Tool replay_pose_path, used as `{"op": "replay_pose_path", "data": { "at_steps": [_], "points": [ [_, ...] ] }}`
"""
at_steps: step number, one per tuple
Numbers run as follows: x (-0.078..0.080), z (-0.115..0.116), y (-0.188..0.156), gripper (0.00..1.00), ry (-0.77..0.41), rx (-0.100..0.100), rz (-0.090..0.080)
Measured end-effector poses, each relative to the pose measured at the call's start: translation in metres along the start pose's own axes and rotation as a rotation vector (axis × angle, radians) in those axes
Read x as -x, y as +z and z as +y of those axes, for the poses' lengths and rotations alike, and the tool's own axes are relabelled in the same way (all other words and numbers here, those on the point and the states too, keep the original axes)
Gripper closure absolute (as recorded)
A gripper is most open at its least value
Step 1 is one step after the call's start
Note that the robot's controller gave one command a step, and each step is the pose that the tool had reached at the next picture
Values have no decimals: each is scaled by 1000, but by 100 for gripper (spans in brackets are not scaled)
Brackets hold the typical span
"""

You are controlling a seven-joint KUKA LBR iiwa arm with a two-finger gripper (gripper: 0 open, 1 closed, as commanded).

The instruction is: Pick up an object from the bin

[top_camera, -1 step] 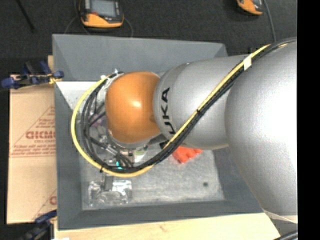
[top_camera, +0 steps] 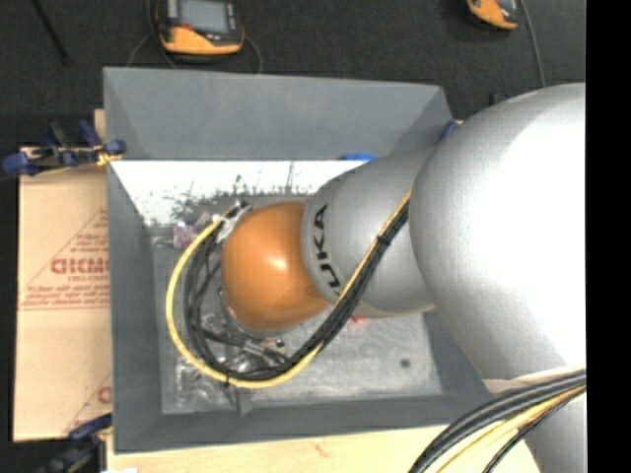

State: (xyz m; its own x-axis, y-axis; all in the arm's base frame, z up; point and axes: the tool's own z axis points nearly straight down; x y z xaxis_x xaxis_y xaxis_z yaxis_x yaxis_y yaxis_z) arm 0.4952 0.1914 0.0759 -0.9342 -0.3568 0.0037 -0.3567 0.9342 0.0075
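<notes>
Pincer (top_camera: 235, 348) down at left floor of grey bin (top_camera: 296, 126), tucked under orange cover (top_camera: 266, 264), width impossible to tell; possible blind miss, or shoving clear scraps (top_camera: 197, 377) aside

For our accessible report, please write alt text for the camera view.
A silver KUKA arm reaches from the right into a grey metal bin, its orange wrist cover and looped cables low over the bin's left side.

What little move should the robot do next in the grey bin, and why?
Probably a small lift straight up: the orange wrist cover hangs low over the bin's left floor, hiding what lies beneath, so rising should show whether anything comes along.
</notes>
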Motion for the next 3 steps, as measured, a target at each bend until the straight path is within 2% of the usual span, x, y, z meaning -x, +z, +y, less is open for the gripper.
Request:
{"op": "replay_pose_path", "data": {
  "at_steps": [1, 2, 3],
  "points": [
    [-1, -2, -1, 100, 5, -2, 7],
    [7, 1, -1, 100, 78, -9, 2],
    [12, 3, -1, 100, 76, -8, -5]
  ]
}}
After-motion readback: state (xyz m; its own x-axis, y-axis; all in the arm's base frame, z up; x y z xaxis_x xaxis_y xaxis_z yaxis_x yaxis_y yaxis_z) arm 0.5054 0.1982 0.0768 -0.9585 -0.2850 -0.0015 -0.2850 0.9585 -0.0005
